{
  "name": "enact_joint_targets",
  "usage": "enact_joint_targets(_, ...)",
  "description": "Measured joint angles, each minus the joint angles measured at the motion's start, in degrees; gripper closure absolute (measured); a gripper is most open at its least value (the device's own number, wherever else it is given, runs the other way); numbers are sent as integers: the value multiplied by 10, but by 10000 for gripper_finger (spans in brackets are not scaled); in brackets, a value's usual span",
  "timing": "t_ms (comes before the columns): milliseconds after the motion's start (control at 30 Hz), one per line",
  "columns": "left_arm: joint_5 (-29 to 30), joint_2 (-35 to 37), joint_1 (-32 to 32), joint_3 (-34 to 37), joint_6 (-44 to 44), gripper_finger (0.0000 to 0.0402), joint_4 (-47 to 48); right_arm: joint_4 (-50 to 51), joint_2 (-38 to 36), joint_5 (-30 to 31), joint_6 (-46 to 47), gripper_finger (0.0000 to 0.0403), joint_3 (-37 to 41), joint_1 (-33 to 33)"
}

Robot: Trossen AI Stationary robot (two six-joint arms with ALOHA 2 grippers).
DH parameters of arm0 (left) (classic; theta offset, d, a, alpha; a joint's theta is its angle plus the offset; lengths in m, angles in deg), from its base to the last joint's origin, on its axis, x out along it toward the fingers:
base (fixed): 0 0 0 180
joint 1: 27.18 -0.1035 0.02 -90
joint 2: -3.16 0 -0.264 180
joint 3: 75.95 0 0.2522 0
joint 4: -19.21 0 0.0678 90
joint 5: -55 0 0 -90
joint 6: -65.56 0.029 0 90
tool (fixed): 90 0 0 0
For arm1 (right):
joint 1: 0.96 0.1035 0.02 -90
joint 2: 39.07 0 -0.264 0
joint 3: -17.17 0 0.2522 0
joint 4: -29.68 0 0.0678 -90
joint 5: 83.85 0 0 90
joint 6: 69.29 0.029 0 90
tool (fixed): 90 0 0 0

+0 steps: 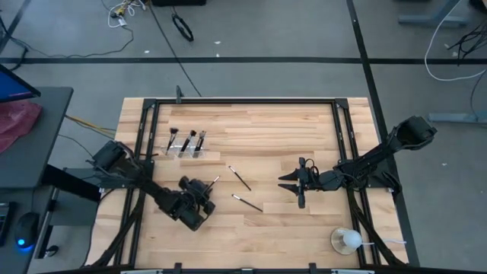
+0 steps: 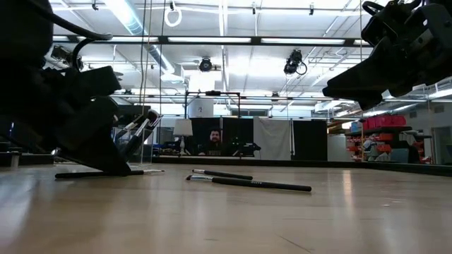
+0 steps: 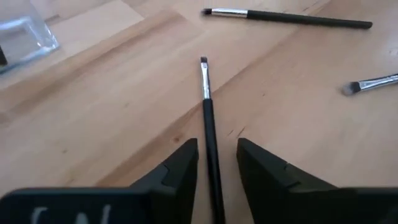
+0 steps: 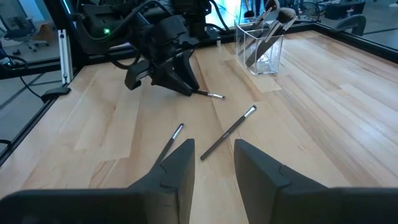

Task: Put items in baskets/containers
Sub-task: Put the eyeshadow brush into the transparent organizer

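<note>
Low at about 8 o'clock on the wooden tabletop (image 1: 266, 129), the left end effector (image 3: 217, 163) straddles a thin dark-handled makeup brush (image 3: 207, 118), fingers apart. At 3 o'clock, the right end effector (image 4: 214, 163) hovers, spread. The clear rectangular plastic brush holder (image 1: 185, 150) stands at 10 o'clock.

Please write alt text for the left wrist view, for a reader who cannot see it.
The left hand sits low over a wooden table, its open fingers either side of a thin makeup brush. Two more brushes lie beyond it, and a clear holder's corner shows at the edge.
</note>
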Motion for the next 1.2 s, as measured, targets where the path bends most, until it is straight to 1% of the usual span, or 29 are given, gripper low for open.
enact_joint_targets(100, 5, -1, -10, 1, 26, 276, 1, 0, 0, 0, 0, 289, 0, 0)
enact_joint_targets(233, -5, 1, -25, 8, 50, 292, -4, 1, 0, 0, 0, 289, 0, 0)
enact_joint_targets(400, -31, 3, -32, 34, 51, 341, -28, 3, 0, 0, 0, 289, 0, 0)
enact_joint_targets(533, -29, 4, -23, 50, 57, 386, -58, 3, 0, 0, 0, 289, 0, 0)
enact_joint_targets(633, -17, 2, -15, 52, 58, 386, -69, 4, 0, 0, 0, 289, 0, 0)
enact_joint_targets(700, -4, 0, -12, 54, 66, 385, -92, 4, 0, 0, 0, 289, 0, 0)
enact_joint_targets(800, 9, -1, -16, 57, 111, 390, -154, 4, 0, 0, 0, 289, 0, 0)
enact_joint_targets(900, 6, -3, -28, 56, 172, 391, -231, 4, 0, 0, 0, 289, 0, 0)
enact_joint_targets(1067, 13, -3, -60, 55, 322, 389, -384, 4, 2, 0, 1, 289, 0, 0)
enact_joint_targets(1200, 15, -3, -86, 55, 452, 390, -517, 1, 23, 0, 7, 289, 0, 0)
